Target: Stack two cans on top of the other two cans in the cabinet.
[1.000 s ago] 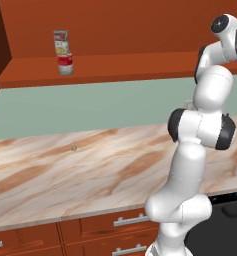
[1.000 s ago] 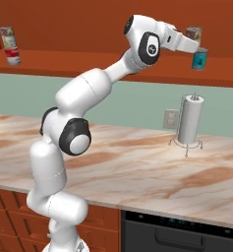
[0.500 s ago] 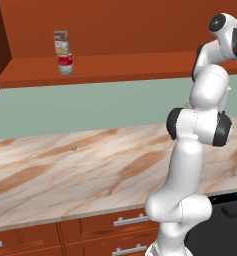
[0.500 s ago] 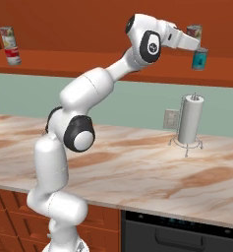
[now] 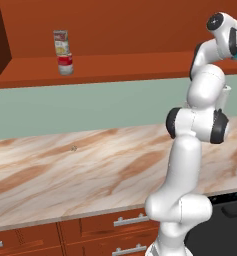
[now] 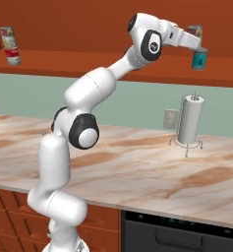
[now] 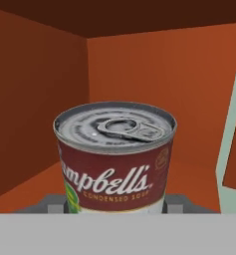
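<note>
Claw [image 6: 196, 43]: at the far right of the cabinet shelf ledge [image 6: 88, 69], raised above the teal can [image 6: 200, 59]. Its fingers are pinching a can [image 7: 114, 157] whose top carries a silver pull-tab lid and a dark red band with cursive white lettering, a patch of green and yellow showing low on the label. In the right base view this held can [image 6: 195, 32] appears just above and slightly left of the teal can; whether the two touch cannot be told.

Teal can: upright on the shelf ledge near its right end, silver rim on top, just below the claw.

Stacked pair, left end of the ledge: a yellow-and-green labelled can [image 5: 61, 42] stands upright on top of a red-and-white can [image 5: 65, 64], the two touching and roughly in line. The same stack [image 6: 10, 45] is seen at the far left of the right base view, well apart from the claw.

Cabinet: reddish-brown wood, plain back panel [image 5: 115, 25] behind the ledge, a side wall at the left.

Table [image 5: 80, 170]: marbled beige-and-brown top below the cabinet, with a pale green wall between them. A white paper towel roll on a wire stand [image 6: 189, 120] stands toward the table's right back edge, beside a wall outlet [image 6: 170, 118].

Drawers with silver handles [image 5: 130, 220] sit beneath the table's front edge.
</note>
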You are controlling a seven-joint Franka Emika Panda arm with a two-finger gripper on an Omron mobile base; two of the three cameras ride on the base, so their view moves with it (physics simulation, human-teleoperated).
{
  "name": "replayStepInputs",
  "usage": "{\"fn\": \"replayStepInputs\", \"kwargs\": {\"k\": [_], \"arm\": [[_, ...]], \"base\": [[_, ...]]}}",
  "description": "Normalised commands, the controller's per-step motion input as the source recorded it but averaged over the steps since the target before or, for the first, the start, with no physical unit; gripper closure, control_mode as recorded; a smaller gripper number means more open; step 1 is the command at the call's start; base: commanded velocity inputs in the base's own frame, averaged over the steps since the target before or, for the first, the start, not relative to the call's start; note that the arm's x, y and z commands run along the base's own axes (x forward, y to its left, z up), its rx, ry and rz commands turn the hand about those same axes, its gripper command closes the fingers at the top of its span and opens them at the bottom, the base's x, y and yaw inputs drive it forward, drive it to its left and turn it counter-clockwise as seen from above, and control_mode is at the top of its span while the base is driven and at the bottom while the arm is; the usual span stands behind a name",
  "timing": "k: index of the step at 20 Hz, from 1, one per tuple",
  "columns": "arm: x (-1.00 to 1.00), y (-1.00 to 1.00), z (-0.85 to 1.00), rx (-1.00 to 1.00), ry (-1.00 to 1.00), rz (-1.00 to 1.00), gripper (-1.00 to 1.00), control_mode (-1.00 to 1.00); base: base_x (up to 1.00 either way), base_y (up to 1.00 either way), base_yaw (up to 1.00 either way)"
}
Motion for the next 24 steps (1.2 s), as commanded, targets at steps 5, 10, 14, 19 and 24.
{"fn": "replayStepInputs", "kwargs": {"k": [5,10,14,19,24], "arm": [[0.15,-0.11,0.04,0.01,0.01,0.0,1.0,-1.0],[0.13,-0.09,0.03,0.08,0.0,-0.02,1.0,-1.0],[0.13,0.0,0.04,0.1,0.0,-0.01,1.0,-1.0],[0.18,-0.01,0.12,0.04,0.0,0.0,1.0,-1.0],[0.17,-0.09,0.09,0.0,0.0,0.0,1.0,-1.0]], "base": [[0.0,0.0,0.0],[0.0,0.0,0.0],[0.0,0.0,0.0],[0.0,0.0,0.0],[0.0,0.0,0.0]]}}
